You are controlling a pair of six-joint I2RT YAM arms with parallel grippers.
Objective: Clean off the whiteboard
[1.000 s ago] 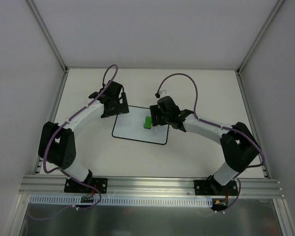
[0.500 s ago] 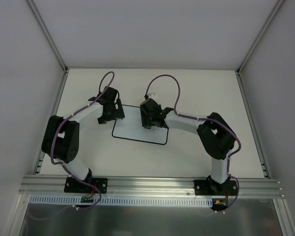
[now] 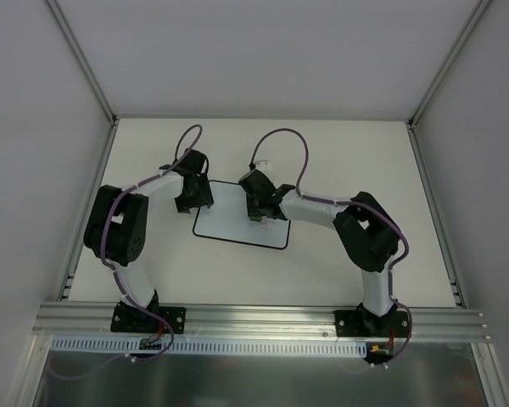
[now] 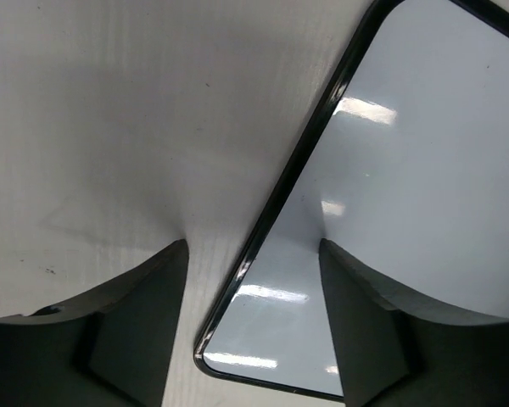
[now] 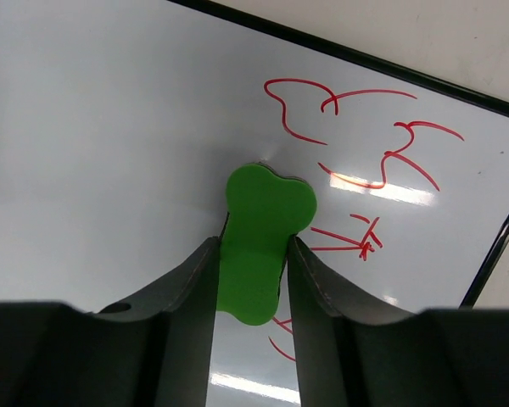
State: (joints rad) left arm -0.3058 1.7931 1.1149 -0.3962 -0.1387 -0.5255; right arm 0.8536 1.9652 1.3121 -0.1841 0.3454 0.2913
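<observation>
The board (image 3: pixel 234 225) lies flat on the table (image 3: pixel 348 153), near the middle and between the two arms. Its long sides run roughly left to right, slightly skewed. It is white with a thin black rim and rounded corners. In the right wrist view its surface (image 5: pixel 102 119) is bare on the left, and red scribbles (image 5: pixel 356 170) cover the part toward its right edge. In the top view the writing is too small to make out.

A green eraser (image 5: pixel 260 233) stands on the board just left of the scribbles, with its lobed end pointing away from the camera. Some red strokes run up to it and under its lower end. The right gripper (image 5: pixel 252 251) is clamped on the eraser, one dark finger (image 5: pixel 191 288) against each long side. From above, this gripper (image 3: pixel 256 209) sits over the far half of the board, and the eraser (image 3: pixel 254 219) shows as a green speck beneath it.

The left gripper (image 4: pixel 253 254) is spread open and holds nothing. It straddles the board's left rim. One finger (image 4: pixel 144 297) is over the table (image 4: pixel 110 119) and the other is over the glossy board (image 4: pixel 407 170). Whether the tips touch down cannot be told. In the top view this gripper (image 3: pixel 195 197) is near the middle of the board's left side.

Purple cables (image 3: pixel 280 140) loop above both wrists.
</observation>
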